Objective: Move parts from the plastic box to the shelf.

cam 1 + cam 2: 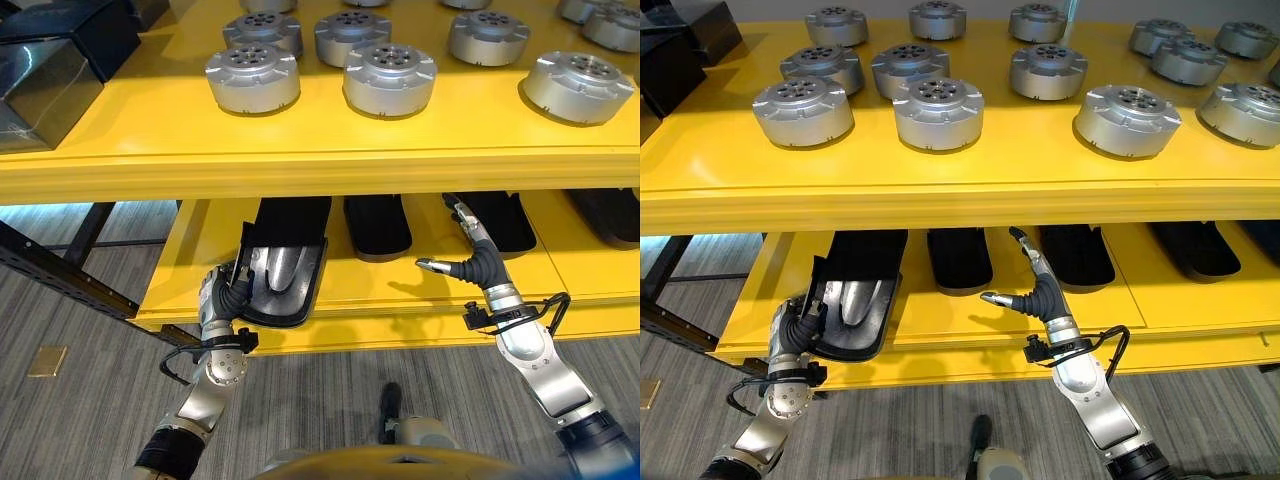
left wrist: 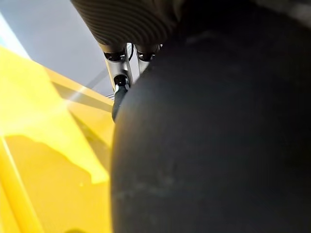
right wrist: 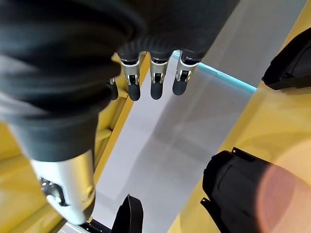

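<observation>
Yellow shelf [image 1: 420, 160] boards are carrying two rows of things: silver round parts [image 1: 388, 78] are sitting on the upper board, and black moulded parts [image 1: 959, 258] are lying side by side on the lower board. At the front edge of the lower board, the left hand [image 1: 222, 300] is curling its fingers round the left rim of a black part [image 1: 285, 268] with a shiny grey hollow, which is held just above that board beneath the upper one. To its right, the right hand [image 1: 1032, 285] is hovering above the lower board, fingers straight and thumb spread out, grasping nothing, between two of the black moulded parts.
</observation>
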Controlling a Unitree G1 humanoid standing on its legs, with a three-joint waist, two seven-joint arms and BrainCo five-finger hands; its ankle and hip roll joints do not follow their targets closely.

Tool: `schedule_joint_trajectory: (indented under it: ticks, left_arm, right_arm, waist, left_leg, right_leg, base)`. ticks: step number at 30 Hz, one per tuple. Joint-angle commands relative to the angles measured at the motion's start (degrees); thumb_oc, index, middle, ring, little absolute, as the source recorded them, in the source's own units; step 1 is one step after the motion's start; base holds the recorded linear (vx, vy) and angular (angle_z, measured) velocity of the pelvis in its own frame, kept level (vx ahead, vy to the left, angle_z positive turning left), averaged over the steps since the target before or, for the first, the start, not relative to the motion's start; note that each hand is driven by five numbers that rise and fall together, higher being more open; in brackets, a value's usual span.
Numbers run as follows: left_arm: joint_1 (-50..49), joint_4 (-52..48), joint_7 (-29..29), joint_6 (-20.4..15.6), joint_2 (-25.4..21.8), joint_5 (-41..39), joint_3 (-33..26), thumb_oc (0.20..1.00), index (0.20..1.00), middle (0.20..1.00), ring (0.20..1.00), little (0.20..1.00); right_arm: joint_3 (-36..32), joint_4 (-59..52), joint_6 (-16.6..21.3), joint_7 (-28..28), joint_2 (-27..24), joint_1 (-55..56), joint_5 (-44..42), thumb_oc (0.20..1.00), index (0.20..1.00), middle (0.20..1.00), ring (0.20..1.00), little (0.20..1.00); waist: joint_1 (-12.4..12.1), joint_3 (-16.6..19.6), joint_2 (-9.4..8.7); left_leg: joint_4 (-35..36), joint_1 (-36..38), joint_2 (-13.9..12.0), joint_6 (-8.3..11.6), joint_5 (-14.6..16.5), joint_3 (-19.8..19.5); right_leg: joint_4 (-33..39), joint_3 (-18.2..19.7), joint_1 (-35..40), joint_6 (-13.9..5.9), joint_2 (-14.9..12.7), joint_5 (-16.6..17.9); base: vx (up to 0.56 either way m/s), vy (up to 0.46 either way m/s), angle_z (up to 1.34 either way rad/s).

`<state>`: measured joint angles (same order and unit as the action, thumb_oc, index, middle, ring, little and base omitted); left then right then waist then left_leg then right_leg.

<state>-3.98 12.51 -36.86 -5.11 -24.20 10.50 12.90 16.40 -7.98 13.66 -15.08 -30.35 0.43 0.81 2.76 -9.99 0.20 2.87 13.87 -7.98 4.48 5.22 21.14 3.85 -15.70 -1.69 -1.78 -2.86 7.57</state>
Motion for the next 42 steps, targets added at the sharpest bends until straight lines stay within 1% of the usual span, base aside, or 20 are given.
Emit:
schedule_joint_trajectory:
  ticks: [1,4,9,12,14,17,19,20,22,25,27,28,29,30,31,32,35,37,39,42]
  left_arm:
    - [0.4,-4.6,-3.5,-2.1,-2.2,-1.0,-2.6,0.2,0.2,0.2,0.2,0.2]
    - [-0.7,-5.1,-3.4,-1.5,-2.1,-1.6,-3.2,0.2,0.2,0.2,0.2,0.2]
    - [-1.0,-5.7,-3.2,-0.6,-2.3,-2.3,-4.2,0.2,0.2,0.2,0.2,0.2]
    - [-0.8,-5.6,-3.4,0.5,-2.6,-3.5,-4.7,0.2,0.2,0.2,0.2,0.2]
    - [-0.6,-5.4,-3.7,0.9,-2.6,-4.1,-4.8,0.2,0.2,0.2,0.2,0.2]
    - [0.1,-4.2,-5.1,1.4,-2.0,-5.8,-4.7,0.2,0.2,0.2,0.2,0.2]
    - [0.5,-3.7,-7.0,0.6,-1.9,-6.7,-4.9,0.2,0.2,0.2,0.2,0.2]
    - [0.6,-3.5,-7.7,0.2,-1.9,-7.0,-5.1,0.2,0.2,0.2,0.2,0.2]
    - [0.7,-3.6,-8.0,0.6,-1.7,-7.2,-5.6,0.2,0.2,0.2,0.2,0.2]
    - [0.7,-3.8,-7.3,0.8,-1.6,-7.4,-6.1,0.2,0.2,0.2,0.2,0.2]
    - [0.4,-3.5,-6.7,0.0,-1.4,-7.9,-6.2,0.2,0.2,0.2,0.2,0.2]
    - [0.1,-3.2,-6.5,-0.3,-1.3,-8.3,-6.1,0.2,0.2,0.2,0.2,0.2]
    - [-0.1,-2.8,-6.6,-0.3,-0.9,-9.2,-5.8,0.2,0.2,0.2,0.2,0.2]
    - [-0.3,-1.7,-6.6,-1.3,-0.3,-11.0,-5.4,0.2,0.2,0.2,0.2,0.2]
    - [0.0,-0.7,-6.3,-3.1,0.3,-10.4,-5.3,0.2,0.2,0.2,0.2,0.2]
    - [0.2,-0.7,-6.2,-3.1,0.3,-10.3,-5.3,0.2,0.2,0.2,0.2,0.2]
    - [0.9,-1.8,-5.2,-1.2,0.4,-9.0,-4.0,0.2,0.2,0.2,0.2,0.2]
    - [0.9,-1.7,-3.7,-0.5,0.4,-10.7,-4.0,0.2,0.2,0.2,0.2,0.2]
    - [-0.8,-2.8,-2.4,-1.4,0.2,-11.1,-4.7,0.2,0.2,0.2,0.2,0.2]
    - [-4.3,-6.7,-1.1,-0.6,-1.1,-10.9,-6.4,0.2,0.2,0.2,0.2,0.2]
  right_arm:
    - [-0.6,-4.7,5.6,-0.1,0.1,-1.2,-3.9,1.0,1.0,1.0,1.0,1.0]
    - [-1.4,-7.8,6.0,0.0,0.3,-0.1,-5.1,1.0,1.0,1.0,1.0,1.0]
    - [-1.7,-9.9,6.0,-3.0,0.5,-0.5,-3.9,1.0,1.0,1.0,1.0,1.0]
    - [-2.2,-10.4,6.6,-3.6,0.1,-0.7,-3.4,1.0,1.0,1.0,1.0,1.0]
    - [-2.3,-10.8,6.5,-3.9,-0.2,-0.8,-3.3,1.0,1.0,1.0,1.0,1.0]
    - [-2.5,-11.0,6.4,-3.8,-1.0,-1.2,-3.9,1.0,1.0,1.0,1.0,1.0]
    - [-2.7,-11.0,6.9,-3.3,-1.6,-1.8,-3.8,1.0,1.0,1.0,1.0,1.0]
    - [-2.8,-10.8,7.2,-2.9,-1.8,-2.1,-3.9,1.0,1.0,1.0,1.0,1.0]
    - [-2.7,-10.2,7.2,-1.9,-2.0,-2.6,-4.5,1.0,1.0,1.0,1.0,1.0]
    - [-3.2,-10.5,6.6,-0.9,-2.3,-2.7,-5.4,1.0,1.0,1.0,1.0,1.0]
    - [-4.1,-11.5,5.9,-0.1,-3.0,-2.3,-6.1,1.0,1.0,1.0,1.0,1.0]
    - [-4.4,-11.6,5.9,0.5,-3.3,-2.1,-6.7,1.0,1.0,1.0,1.0,1.0]
    - [-4.4,-11.9,5.1,1.2,-3.4,-2.0,-8.7,1.0,1.0,1.0,1.0,1.0]
    - [-3.7,-11.3,4.3,2.2,-3.2,-2.4,-12.8,1.0,1.0,1.0,1.0,1.0]
    - [-3.1,-10.3,5.8,1.6,-3.2,-3.1,-11.8,1.0,1.0,1.0,1.0,1.0]
    - [-3.0,-10.4,5.9,1.5,-3.0,-3.2,-11.5,1.0,1.0,1.0,1.0,1.0]
    - [-3.6,-12.1,4.8,1.9,-1.5,-1.2,-12.5,1.0,1.0,1.0,1.0,1.0]
    - [-4.2,-12.5,3.8,2.2,-0.9,-0.2,-13.5,1.0,1.0,1.0,1.0,1.0]
    - [-5.0,-12.9,3.4,2.0,0.0,1.2,-13.5,1.0,1.0,1.0,1.0,1.0]
    - [-6.4,-14.8,3.1,1.6,0.1,3.5,-13.5,1.0,1.0,1.0,1.0,1.0]
  waist:
    - [-0.2,1.3,-2.95]
    - [-0.3,1.1,-2.94]
    - [-0.5,0.5,-2.8]
    - [-0.4,-0.2,-2.58]
    - [-0.4,-0.2,-2.6]
    - [0.3,-0.8,-2.34]
    - [0.8,-1.2,-1.85]
    - [0.8,-1.6,-1.55]
    - [1.0,-1.8,-1.35]
    - [2.0,-1.4,-0.18]
    - [2.6,-0.9,0.47]
    - [2.7,-0.5,0.6]
    - [2.6,-0.4,0.84]
    - [2.4,-0.7,0.82]
    - [2.7,-0.8,0.89]
    - [2.8,-0.7,1.11]
    - [3.5,-0.5,1.88]
    - [3.3,-0.4,1.5]
    - [2.5,-0.6,0.58]
    - [0.9,-0.9,-0.63]
  left_leg:
    - [-2.9,-4.8,3.3,-1.75,-3.0,0.2]
    - [-2.6,-4.8,3.3,-1.79,-3.2,-0.3]
    - [-4.3,-5.8,3.0,-1.85,-2.6,0.1]
    - [-8.1,-7.1,2.5,-1.69,-1.1,0.0]
    - [-9.5,-8.1,2.4,-1.62,-1.1,0.0]
    - [-15.2,-10.0,1.3,-1.44,0.2,0.3]
    - [-23.1,-12.8,-0.5,-0.67,-1.9,0.1]
    - [-27.1,-14.8,-1.0,-0.18,-3.5,-1.1]
    - [-29.7,-16.7,-2.7,0.57,-5.8,-1.9]
    - [-23.8,-14.4,-6.5,1.75,-8.8,-1.0]
    - [-15.5,-12.4,-7.7,2.46,-10.7,-2.0]
    - [-12.2,-11.4,-8.5,3.03,-11.9,-3.2]
    - [-11.0,-11.9,-10.1,4.1,-15.3,-4.9]
    - [-11.8,-13.7,-11.1,4.46,-17.1,-8.3]
    - [-11.8,-13.2,-10.6,4.17,-15.1,-8.0]
    - [-11.0,-12.7,-10.4,4.11,-14.5,-7.4]
    - [-8.2,-10.6,-8.2,3.44,-11.2,-5.4]
    - [-7.1,-9.6,-6.6,2.74,-8.7,-5.5]
    - [-6.0,-8.6,-5.3,1.94,-6.7,-5.9]
    - [-5.1,-8.0,-4.5,1.49,-6.5,-6.3]
  right_leg:
    - [-1.4,-0.7,8.2,-6.04,-4.1,-4.7]
    - [-1.6,-0.4,8.3,-6.11,-4.1,-4.9]
    - [-2.8,-0.7,7.6,-5.82,-4.4,-5.7]
    - [-4.0,-0.6,7.4,-5.23,-4.4,-6.8]
    - [-4.3,-0.3,7.0,-4.77,-4.5,-6.9]
    - [-5.3,0.2,6.6,-3.98,-4.5,-7.8]
    - [-6.6,0.8,5.7,-2.52,-4.1,-9.2]
    - [-7.3,1.4,5.4,-1.75,-3.8,-9.7]
    - [-8.0,2.2,4.9,-1.03,-3.4,-10.1]
    - [-9.5,2.1,3.7,-1.09,-3.5,-10.7]
    - [-10.3,1.9,2.7,-1.85,-4.6,-10.7]
    - [-10.6,2.1,2.1,-2.21,-5.3,-10.7]
    - [-10.8,2.8,1.9,-2.34,-5.6,-10.8]
    - [-11.5,4.5,1.8,-2.48,-6.5,-11.0]
    - [-12.2,4.8,1.6,-3.03,-7.8,-11.3]
    - [-12.4,4.7,1.4,-3.27,-8.0,-11.3]
    - [-12.9,5.1,2.0,-4.96,-9.3,-10.6]
    - [-12.4,5.5,2.7,-5.77,-9.7,-9.9]
    - [-11.1,5.4,3.9,-6.74,-10.1,-8.9]
    - [-8.9,4.7,5.5,-7.34,-10.0,-8.0]
  base:
    - [0.0,0.0,0.0]
    - [0.05,-0.054,0.01]
    - [0.03,-0.112,0.01]
    - [0.05,-0.134,0.06]
    - [0.03,-0.114,0.0]
    - [0.04,-0.115,-0.08]
    - [0.02,-0.079,-0.17]
    - [0.01,-0.044,-0.23]
    - [0.02,0.011,-0.41]
    - [0.04,0.175,-0.39]
    - [0.04,0.339,0.02]
    - [0.02,0.397,-0.09]
    - [0.01,0.436,-0.17]
    - [-0.02,0.459,-0.18]
    - [-0.01,0.359,-0.27]
    - [-0.01,0.291,-0.4]
    - [0.04,0.259,-0.18]
    - [0.05,0.118,0.32]
    - [0.02,0.058,0.47]
    - [-0.02,0.03,0.27]
